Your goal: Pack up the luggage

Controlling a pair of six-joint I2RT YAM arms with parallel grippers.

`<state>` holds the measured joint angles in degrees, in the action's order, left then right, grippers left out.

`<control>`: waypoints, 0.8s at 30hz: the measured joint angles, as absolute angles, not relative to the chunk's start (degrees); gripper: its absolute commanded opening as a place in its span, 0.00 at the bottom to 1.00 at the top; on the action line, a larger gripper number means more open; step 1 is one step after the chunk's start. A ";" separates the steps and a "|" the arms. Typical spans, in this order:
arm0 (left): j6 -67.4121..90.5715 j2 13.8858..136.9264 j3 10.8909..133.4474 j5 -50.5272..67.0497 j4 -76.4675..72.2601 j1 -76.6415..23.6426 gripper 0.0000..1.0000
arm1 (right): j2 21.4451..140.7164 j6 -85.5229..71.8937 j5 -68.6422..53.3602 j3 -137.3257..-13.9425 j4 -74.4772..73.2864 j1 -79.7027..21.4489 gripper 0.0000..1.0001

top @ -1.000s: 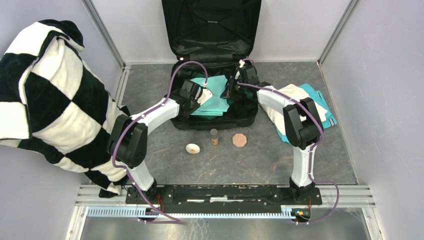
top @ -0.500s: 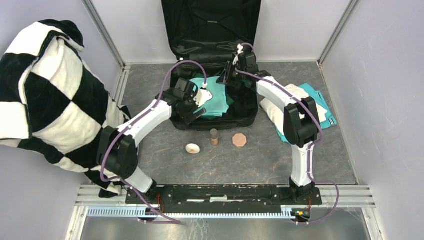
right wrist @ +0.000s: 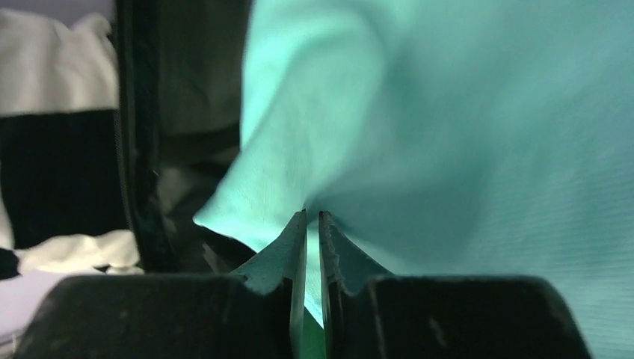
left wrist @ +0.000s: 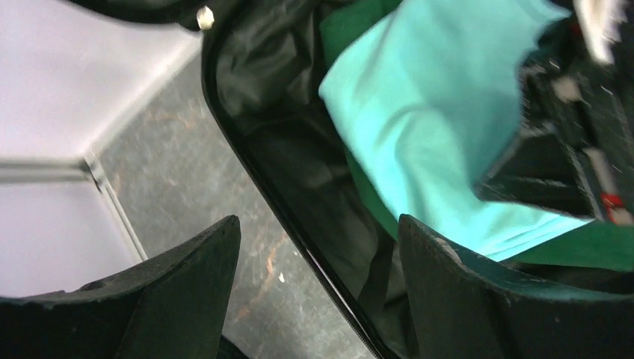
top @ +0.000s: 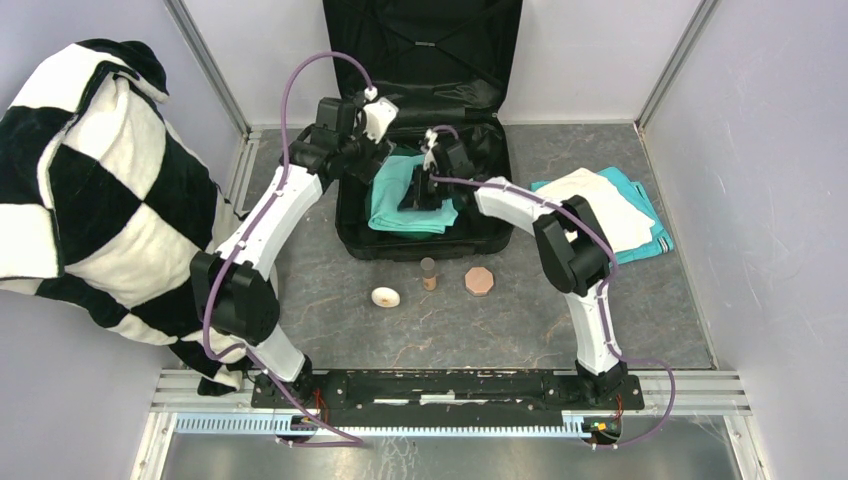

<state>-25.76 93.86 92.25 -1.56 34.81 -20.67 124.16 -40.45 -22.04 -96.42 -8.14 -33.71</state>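
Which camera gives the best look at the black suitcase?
The top external view: it alone shows both halves of the open suitcase, lid up against the back wall, teal clothes inside. The left wrist view catches only part of its rim and lining; the right wrist view only a dark strip of edge beside the clothes.

The left gripper (left wrist: 318, 224) stood at the bottom of the frame, its black fingers (left wrist: 179, 292) wide apart with nothing between them. The luggage (left wrist: 299, 179) rim ran diagonally from upper left to bottom centre. Its dark lining held a teal cloth (left wrist: 434, 127) at upper right (a darker green layer (left wrist: 598, 250) beneath). Grey table (left wrist: 172, 172) showed at left.
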 measured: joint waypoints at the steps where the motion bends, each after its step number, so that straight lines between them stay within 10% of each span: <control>1: -25.28 94.24 91.29 -1.72 33.76 -20.01 0.84 | 124.16 -40.38 -22.15 -94.94 -7.68 -34.41 0.15; 24: -23.49 95.42 71.77 -5.76 24.97 -19.00 0.86 | 127.31 -42.48 -21.67 -108.09 -7.53 -33.01 0.27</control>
